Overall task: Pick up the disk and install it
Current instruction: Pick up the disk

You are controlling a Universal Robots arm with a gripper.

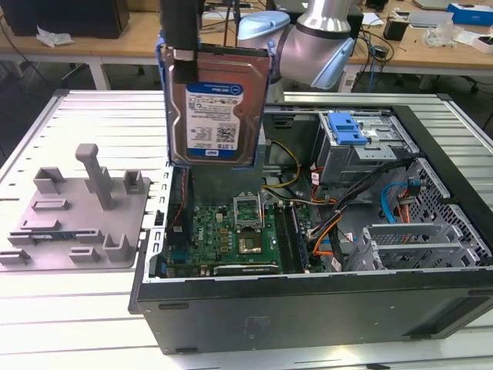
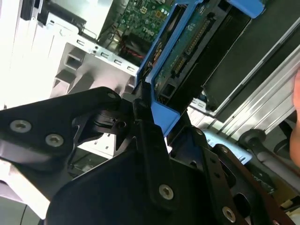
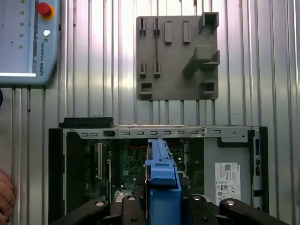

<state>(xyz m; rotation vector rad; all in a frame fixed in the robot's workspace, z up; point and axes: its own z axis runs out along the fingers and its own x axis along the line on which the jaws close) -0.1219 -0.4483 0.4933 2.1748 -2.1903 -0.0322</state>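
The disk (image 1: 212,108), a silver hard drive with a white-and-blue label in a blue carrier frame, hangs upright in the air over the open computer case (image 1: 308,301). My gripper (image 1: 187,55) is shut on its upper edge, the black fingers (image 1: 179,27) clamping the blue frame. In the second wrist view the disk (image 2: 187,56) shows its circuit-board underside, with the gripper (image 2: 143,110) pinching the blue frame. In the first wrist view the disk (image 3: 161,183) is edge-on above the motherboard, held between the fingers (image 3: 133,206).
A grey fixture plate (image 1: 77,220) with pegs and slots lies on the slatted table at the exterior view's left. Inside the case are the motherboard (image 1: 231,239), cables and a drive bay with a blue latch piece (image 1: 350,127). A teach pendant (image 3: 28,42) lies on the table. A hand (image 3: 5,194) shows at the edge.
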